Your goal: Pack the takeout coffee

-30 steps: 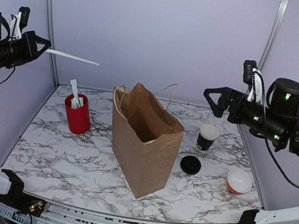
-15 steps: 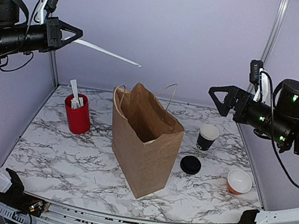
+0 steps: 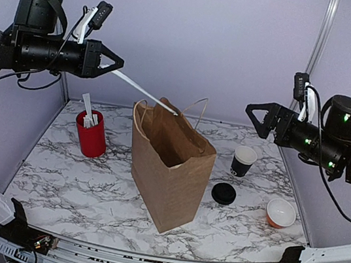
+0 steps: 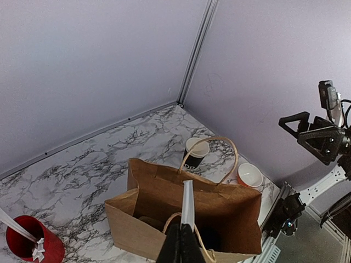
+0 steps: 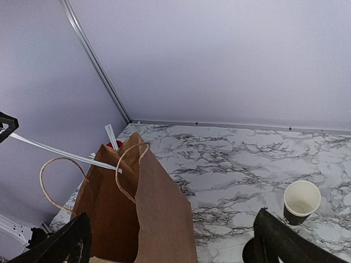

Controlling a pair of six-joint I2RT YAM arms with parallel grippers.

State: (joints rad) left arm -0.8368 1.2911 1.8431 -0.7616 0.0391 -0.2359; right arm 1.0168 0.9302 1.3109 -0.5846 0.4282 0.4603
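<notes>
Lavender walls [image 3: 190, 34] close in a marbled worktop [image 3: 74, 189]. A brown paper bag [image 3: 171, 184] stands open and upright at the middle of it, handles up.

The left claw [image 3: 117, 70] hangs high over the worktop's left edge, pinched shut on one end of a long white stirrer [image 3: 145, 92]. The stirrer slants down to the right, and its free tip is at the bag's top rim, beside the handles. From the left wrist it points straight over the bag's mouth.

The right claw [image 3: 255, 120] hangs in the air over the right back corner, fingers spread wide and holding nothing.

The takeout coffee cannot be made out. The bottom of the bag is dark in the left wrist view, and what lies there cannot be told, so its place against either claw cannot be told.

An open black cup [image 3: 243, 161] with a white rim and inside stands near the right back corner, below the right claw and well apart from it. A loose black lid [image 3: 223, 193] lies in front of that cup, close to the bag. An orange bowl [image 3: 280, 213] sits by the right edge. A red cup [image 3: 92, 139] of stirrers stands toward the left back corner.
</notes>
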